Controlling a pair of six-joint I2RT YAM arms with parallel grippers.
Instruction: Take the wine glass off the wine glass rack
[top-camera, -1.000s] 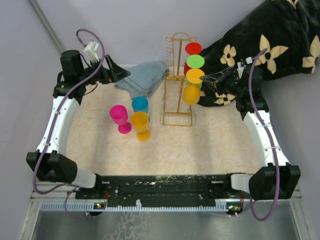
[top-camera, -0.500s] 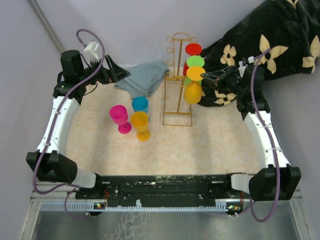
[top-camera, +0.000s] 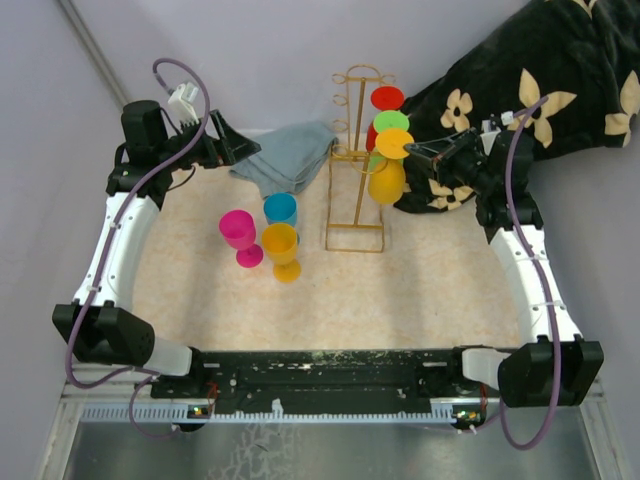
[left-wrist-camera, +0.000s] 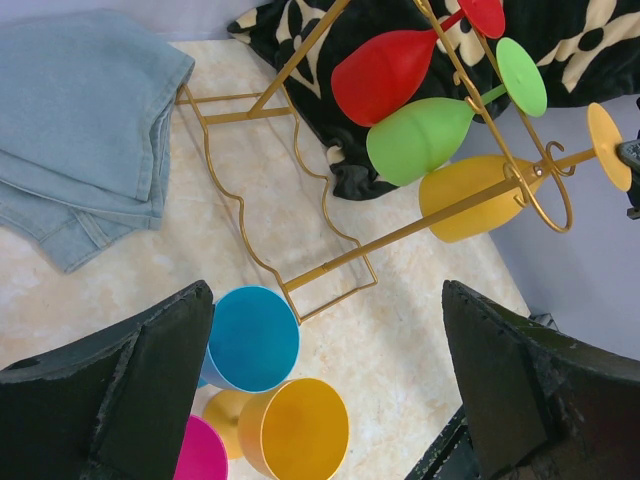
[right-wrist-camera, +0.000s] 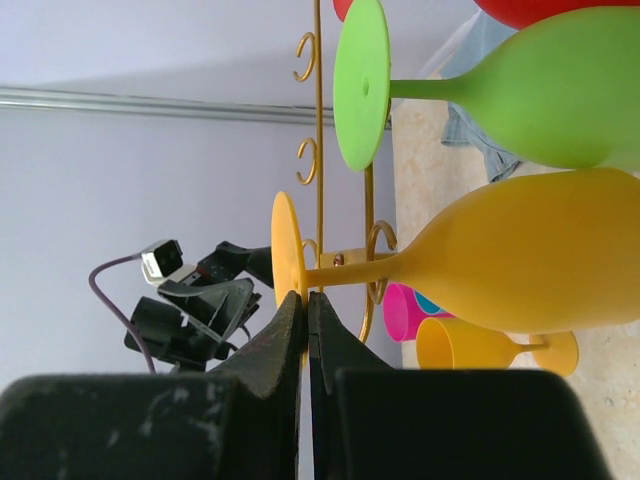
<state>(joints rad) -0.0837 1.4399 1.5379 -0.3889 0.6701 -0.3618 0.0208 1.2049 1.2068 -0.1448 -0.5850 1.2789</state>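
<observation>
Beige speckled table (top-camera: 440, 290), lavender walls. Gold wine glass rack (top-camera: 355, 160) upper centre; bare surface lower right. Left gripper (top-camera: 240, 145) upper left, jaws wide.
Left wrist: blue cloth (left-wrist-camera: 80, 130) upper left.
Right wrist: right gripper (right-wrist-camera: 305, 296) pinching foot rim of hanging yellow wine glass (right-wrist-camera: 500, 260), centre frame.

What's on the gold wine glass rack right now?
Three wine glasses hang on the rack: red glass at the back, green glass in the middle, yellow glass at the front. From above, their feet mostly cover the red and green bowls.
</observation>
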